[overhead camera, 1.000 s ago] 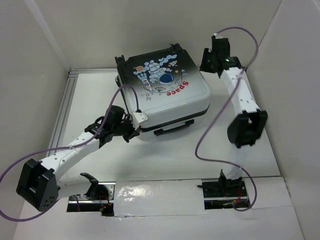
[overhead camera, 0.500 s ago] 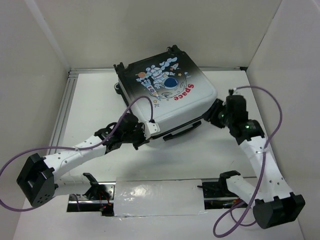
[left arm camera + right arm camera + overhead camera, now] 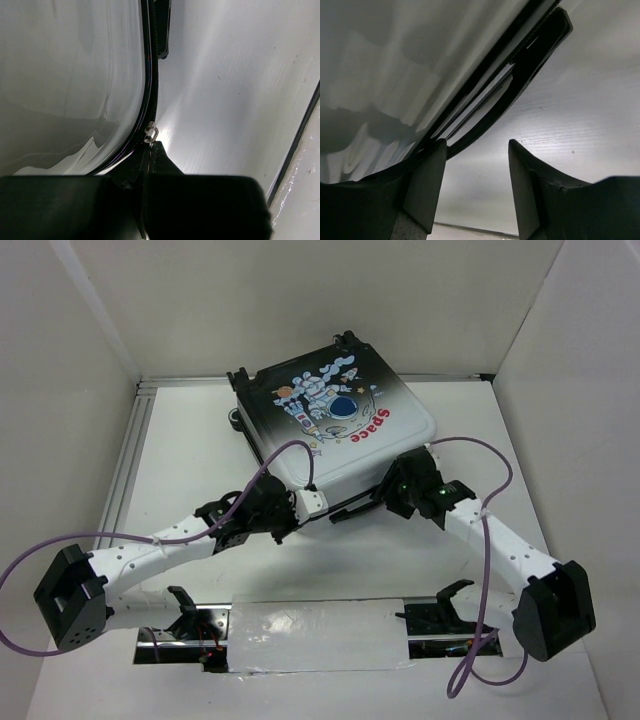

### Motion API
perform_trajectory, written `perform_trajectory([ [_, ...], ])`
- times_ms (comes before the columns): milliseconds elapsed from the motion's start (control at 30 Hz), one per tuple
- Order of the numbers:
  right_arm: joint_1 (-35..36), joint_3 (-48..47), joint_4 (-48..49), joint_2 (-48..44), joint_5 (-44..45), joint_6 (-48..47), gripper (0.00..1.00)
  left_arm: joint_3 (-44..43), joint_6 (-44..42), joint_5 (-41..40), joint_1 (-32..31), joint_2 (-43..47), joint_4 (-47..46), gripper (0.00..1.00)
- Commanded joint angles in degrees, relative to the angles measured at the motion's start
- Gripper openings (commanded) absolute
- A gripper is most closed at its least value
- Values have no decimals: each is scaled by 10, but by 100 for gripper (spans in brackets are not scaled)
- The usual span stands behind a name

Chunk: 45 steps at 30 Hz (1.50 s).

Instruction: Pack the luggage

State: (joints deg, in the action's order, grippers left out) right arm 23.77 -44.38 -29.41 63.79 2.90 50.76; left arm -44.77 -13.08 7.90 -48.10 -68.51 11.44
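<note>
- Left arm [image 3: 150,545] runs from the lower left of the overhead view up toward the centre, over the white surface [image 3: 180,455].
- Left pincer [image 3: 298,504] sits at the near-left corner of the luggage [image 3: 335,415], fingers pressed together.
- Left wrist view: tip of the left pincer [image 3: 151,151] is right at the metal zipper pull [image 3: 151,134] on the black zip line. Cannot tell if the pull is actually pinched.
- Luggage is in the upper middle of the overhead view, lying flat and closed on the surface, astronaut print and red "Space" facing up, black wheels [image 3: 346,340] at its far edge.
- Black handle [image 3: 352,503] runs along the near edge of the luggage, between the two pincers.
- Right pincer [image 3: 390,490] is at the near-right part of that edge, just beside the handle's right end.
- Right wrist view: right pincer [image 3: 476,150] has its fingers [image 3: 526,185] spread with nothing between them; the handle [image 3: 537,57] and pale shell are above.
- Right arm [image 3: 500,550] stretches down to the lower right.
</note>
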Motion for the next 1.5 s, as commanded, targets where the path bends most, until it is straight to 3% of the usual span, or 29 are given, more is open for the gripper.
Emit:
perform_trajectory([
  [0,20,-24,54,18,61,39,59,-32,10,29,-15,14,-116,0],
  [333,58,2,92,89,124,115,56,-32,16,23,-15,8,-121,0],
  [500,71,2,123,135,161,159,68,-32,47,-6,-15,14,-121,0],
  [567,71,2,152,166,161,165,52,-32,70,-11,-15,20,-127,0],
  [600,71,-8,158,191,167,153,39,-27,77,-11,-15,25,-127,0],
  [667,71,-28,148,219,173,146,24,-22,82,-11,-15,25,-127,0],
  [733,71,-57,134,255,181,133,1,-32,82,-11,-15,17,-113,0],
  [1000,18,-23,167,233,164,86,0,-45,82,-83,-8,14,-52,0],
  [1133,-24,-30,167,219,164,43,0,-45,94,-77,27,33,-23,0],
  [1267,-79,-70,159,263,159,-23,0,-57,99,-53,77,33,28,0],
  [1467,-112,-102,177,276,130,-72,0,-51,74,-13,139,44,62,0],
])
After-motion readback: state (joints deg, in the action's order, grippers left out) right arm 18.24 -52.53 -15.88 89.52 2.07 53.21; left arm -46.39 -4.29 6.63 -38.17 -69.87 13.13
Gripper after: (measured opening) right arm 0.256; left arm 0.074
